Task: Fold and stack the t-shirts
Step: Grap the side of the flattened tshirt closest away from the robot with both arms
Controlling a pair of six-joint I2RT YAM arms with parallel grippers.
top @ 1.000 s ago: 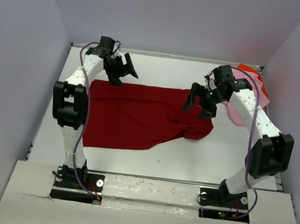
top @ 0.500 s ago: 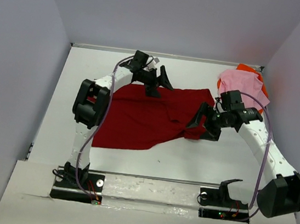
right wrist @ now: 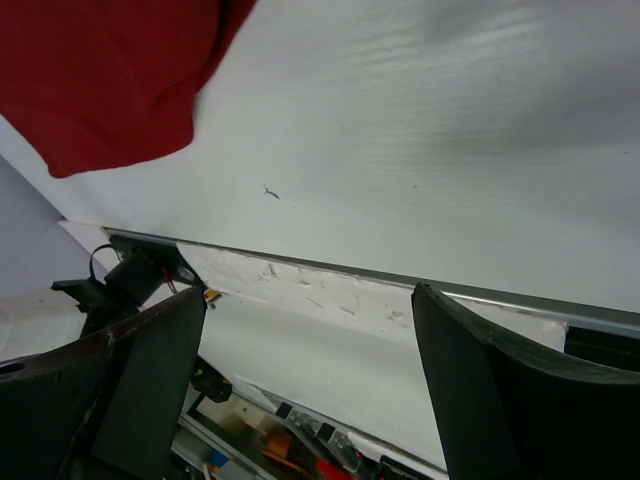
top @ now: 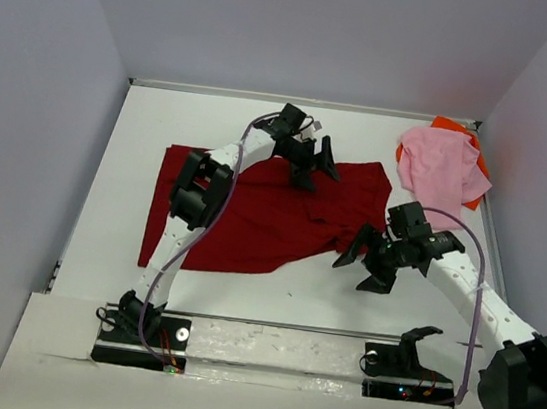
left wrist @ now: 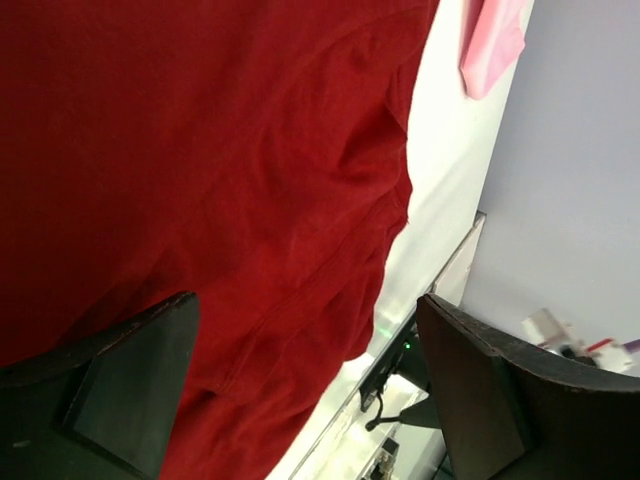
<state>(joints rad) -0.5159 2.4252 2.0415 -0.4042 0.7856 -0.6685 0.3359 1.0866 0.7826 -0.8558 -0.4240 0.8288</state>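
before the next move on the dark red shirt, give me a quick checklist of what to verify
1. Left gripper free to grasp: ok, jaws wide and empty over the far middle of the dark red t-shirt.
2. Right gripper free to grasp: ok, jaws wide and empty over bare table, just off the shirt's near right edge.
3. Dark red t-shirt spread flat: not ok, its right side is rumpled and bunched.
4. Other shirts out of the way: ok, pink t-shirt lies on the orange t-shirt in the far right corner, apart from the red one.
5. Left fingers touching cloth: no, they are above it.
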